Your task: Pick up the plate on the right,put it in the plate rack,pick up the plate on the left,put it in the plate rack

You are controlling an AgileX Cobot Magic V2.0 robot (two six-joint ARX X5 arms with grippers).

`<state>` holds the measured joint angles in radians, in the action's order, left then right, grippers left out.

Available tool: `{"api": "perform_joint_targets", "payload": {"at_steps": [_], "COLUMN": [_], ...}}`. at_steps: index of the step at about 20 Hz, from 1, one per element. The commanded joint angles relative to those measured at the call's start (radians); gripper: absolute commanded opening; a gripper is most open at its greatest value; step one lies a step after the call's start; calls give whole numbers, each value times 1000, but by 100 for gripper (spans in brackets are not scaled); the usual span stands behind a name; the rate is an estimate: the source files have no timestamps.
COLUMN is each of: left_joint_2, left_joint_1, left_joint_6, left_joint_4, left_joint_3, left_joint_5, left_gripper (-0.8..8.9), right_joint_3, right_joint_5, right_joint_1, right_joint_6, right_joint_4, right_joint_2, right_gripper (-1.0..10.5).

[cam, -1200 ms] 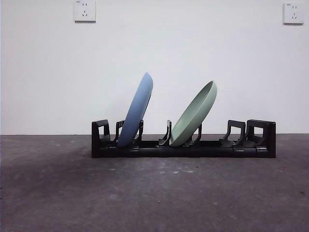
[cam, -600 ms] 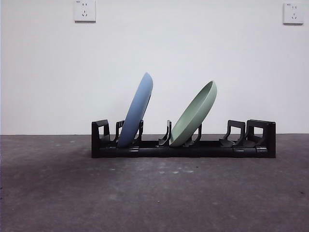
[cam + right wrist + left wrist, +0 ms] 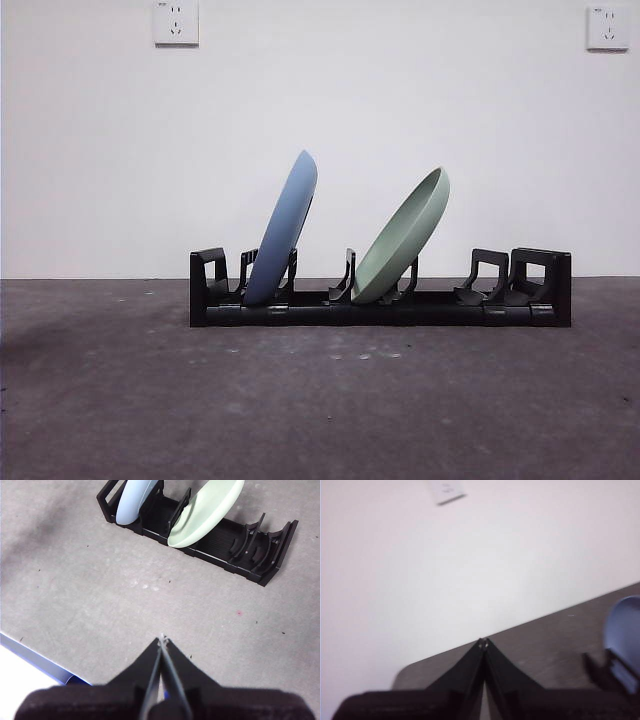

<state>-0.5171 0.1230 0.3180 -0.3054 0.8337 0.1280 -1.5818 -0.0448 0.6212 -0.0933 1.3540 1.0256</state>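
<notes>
Both plates stand in the plate rack (image 3: pixel 380 305), each leaning between prongs that keep it on edge: the blue plate (image 3: pixel 282 228) and the green plate (image 3: pixel 402 238). The right gripper (image 3: pixel 161 641), jaws closed and empty, sits well back from the rack; the left gripper (image 3: pixel 483 642), also closed on nothing, is off beside the blue plate. The task looks complete.

The plate rack (image 3: pixel 380 298) looks like moulded black plastic with a dull sheen. In it, the blue plate (image 3: pixel 283 232) and the green plate (image 3: pixel 404 240) both have a smooth, matt, even-coloured surface. Under the rack, the worktop (image 3: pixel 320 400) is dark grey, rough and mottled with pale specks, without gloss.
</notes>
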Motion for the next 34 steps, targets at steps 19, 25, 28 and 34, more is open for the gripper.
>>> {"api": "perform_joint_targets", "payload": {"at_steps": [19, 25, 28, 34], "left_joint_2": [513, 484, 464, 438], "left_joint_1": [-95, -95, -95, -95], "left_joint_6": [-256, -291, -291, -291], "left_joint_4": [137, 140, 140, 140], "left_joint_3": [-824, -824, -824, -824], "left_joint_5": [-22, -51, -51, -51], "left_gripper": [-4, -4, -4, -4], "right_joint_3": [10, 10, 10, 10], "right_joint_5": [-1, -1, -1, -5], "right_joint_1": [1, 0, 0, 1], "right_joint_6": [-7, -7, -7, 5], "right_joint_4": [26, 26, 26, 26], "right_joint_2": [0, 6, 6, 6], "right_gripper": [2, 2, 2, 2]}}
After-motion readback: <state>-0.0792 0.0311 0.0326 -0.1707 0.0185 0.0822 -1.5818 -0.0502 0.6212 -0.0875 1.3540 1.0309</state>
